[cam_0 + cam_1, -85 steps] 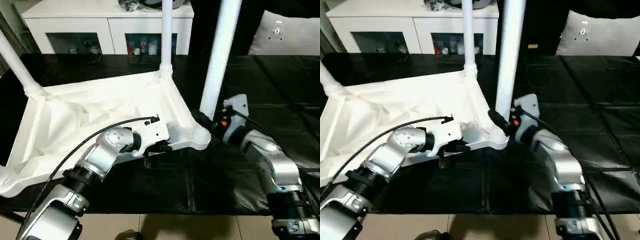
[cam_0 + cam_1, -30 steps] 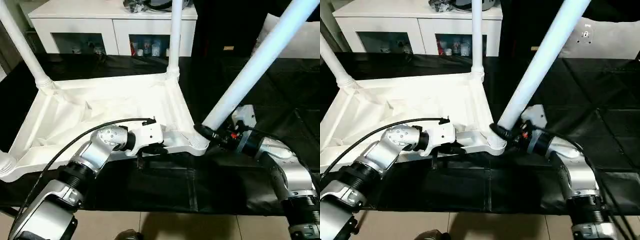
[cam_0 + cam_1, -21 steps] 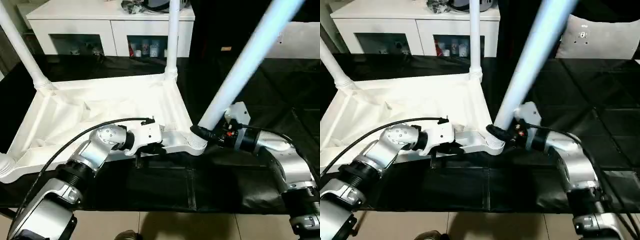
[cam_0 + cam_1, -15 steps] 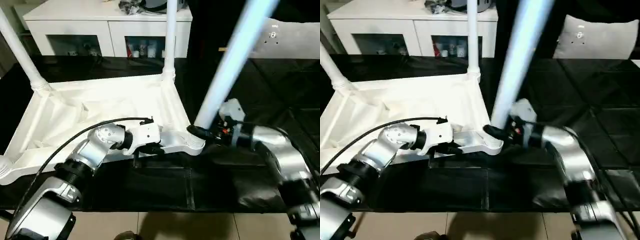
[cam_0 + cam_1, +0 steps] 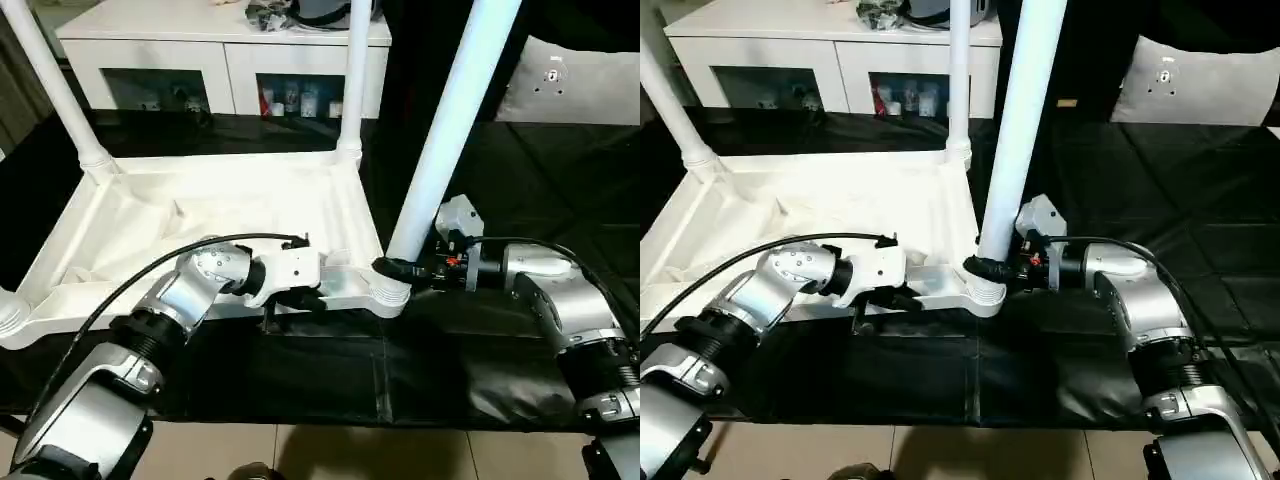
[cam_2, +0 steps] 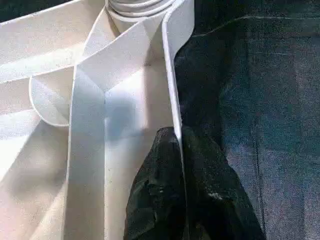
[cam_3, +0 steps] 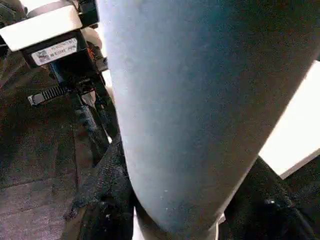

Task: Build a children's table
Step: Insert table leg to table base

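The children's table (image 5: 200, 215) lies upside down on the black-covered work table. White legs stand in its far left socket (image 5: 60, 90) and its far right socket (image 5: 352, 80). My left gripper (image 5: 296, 297) is shut on the tabletop's near rim, its black fingers (image 6: 165, 180) pinching the thin white edge (image 6: 172, 75) beside the near right corner socket. My right gripper (image 5: 395, 268) is shut around the base of a third leg (image 5: 440, 130), which stands nearly upright in that socket (image 5: 385, 292). That leg (image 7: 190, 100) rises between the right gripper's black fingers (image 7: 100, 200).
A white cabinet (image 5: 220, 40) with glass doors stands behind the work table. A grey cushion (image 5: 570, 70) lies at the back right. Black cover (image 5: 450, 370) stretches in front of and right of the white table, ending at the front edge above a tiled floor.
The leg in my right gripper has swung from a strong rightward tilt to nearly upright over the corner socket. My left gripper has kept its hold on the rim.
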Tool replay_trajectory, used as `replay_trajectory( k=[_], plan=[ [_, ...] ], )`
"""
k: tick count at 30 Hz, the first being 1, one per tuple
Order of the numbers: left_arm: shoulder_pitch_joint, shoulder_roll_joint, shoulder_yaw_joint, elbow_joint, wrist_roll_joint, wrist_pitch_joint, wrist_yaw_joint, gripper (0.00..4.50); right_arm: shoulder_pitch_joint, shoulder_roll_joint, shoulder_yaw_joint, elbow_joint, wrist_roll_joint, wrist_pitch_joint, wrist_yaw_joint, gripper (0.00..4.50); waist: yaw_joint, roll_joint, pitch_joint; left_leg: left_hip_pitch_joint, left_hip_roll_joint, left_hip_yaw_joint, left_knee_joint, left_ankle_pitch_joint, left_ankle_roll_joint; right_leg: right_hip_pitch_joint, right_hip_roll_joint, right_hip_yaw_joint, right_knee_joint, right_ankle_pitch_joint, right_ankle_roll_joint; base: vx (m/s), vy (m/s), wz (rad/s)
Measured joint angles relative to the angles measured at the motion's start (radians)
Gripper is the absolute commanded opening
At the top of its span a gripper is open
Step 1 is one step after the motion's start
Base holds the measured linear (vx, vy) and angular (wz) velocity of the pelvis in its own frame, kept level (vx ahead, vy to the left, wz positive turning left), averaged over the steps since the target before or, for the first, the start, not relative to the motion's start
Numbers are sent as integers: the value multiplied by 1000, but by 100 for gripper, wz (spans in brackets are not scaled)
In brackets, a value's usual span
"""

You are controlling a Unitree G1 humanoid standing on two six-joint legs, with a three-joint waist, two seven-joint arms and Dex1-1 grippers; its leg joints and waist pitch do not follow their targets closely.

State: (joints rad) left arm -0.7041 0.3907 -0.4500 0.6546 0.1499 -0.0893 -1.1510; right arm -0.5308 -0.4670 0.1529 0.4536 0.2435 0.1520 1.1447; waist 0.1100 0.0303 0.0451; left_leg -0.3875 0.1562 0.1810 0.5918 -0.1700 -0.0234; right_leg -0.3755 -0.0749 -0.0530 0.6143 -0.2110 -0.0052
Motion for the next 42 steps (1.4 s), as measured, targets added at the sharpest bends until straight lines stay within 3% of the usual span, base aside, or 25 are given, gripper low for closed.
replay_trajectory(
  k=[9,14,17,21,25,32,42],
  plan=[
    [4,13,7,-7,-19,32,-28,0,46,18,-8,-108,5,101,-55,185,2,0,0,3,0,0,-1,0,0,2,0,0,0,0,-1,0,0,0],
    [62,2,54,-99,-30,195,9,0,79,97,-34,-223,-7,249,-255,185,-17,1,-1,9,0,0,-3,0,-1,5,0,1,0,-1,0,0,0,0],
    [94,-17,68,-152,-27,289,59,0,85,163,-62,-251,-22,326,-392,185,-25,6,2,24,-1,0,-4,-2,-3,10,-2,1,-4,-5,7,0,0,0],
    [128,-142,80,-262,6,486,210,0,44,264,-144,-213,-57,396,-644,185,-33,14,8,24,-3,-4,-8,-2,-4,11,-3,-2,-19,-12,13,0,0,0],
    [143,-221,77,-314,22,589,300,0,6,293,-166,-169,-91,397,-760,185,-46,13,8,22,-9,-3,-18,-2,-4,10,-4,0,-38,-11,12,0,0,0],
    [144,-190,46,-344,46,592,320,0,-20,322,-163,-137,-120,379,-796,185,-52,9,10,22,-12,-3,-20,-2,-3,7,-4,6,-38,-11,12,0,0,0],
    [154,-96,44,-328,17,418,273,0,91,294,-173,-195,-64,188,-654,185,-48,5,12,15,-11,0,-30,-2,-3,-2,-4,6,-36,14,1,0,0,0]
  ],
)
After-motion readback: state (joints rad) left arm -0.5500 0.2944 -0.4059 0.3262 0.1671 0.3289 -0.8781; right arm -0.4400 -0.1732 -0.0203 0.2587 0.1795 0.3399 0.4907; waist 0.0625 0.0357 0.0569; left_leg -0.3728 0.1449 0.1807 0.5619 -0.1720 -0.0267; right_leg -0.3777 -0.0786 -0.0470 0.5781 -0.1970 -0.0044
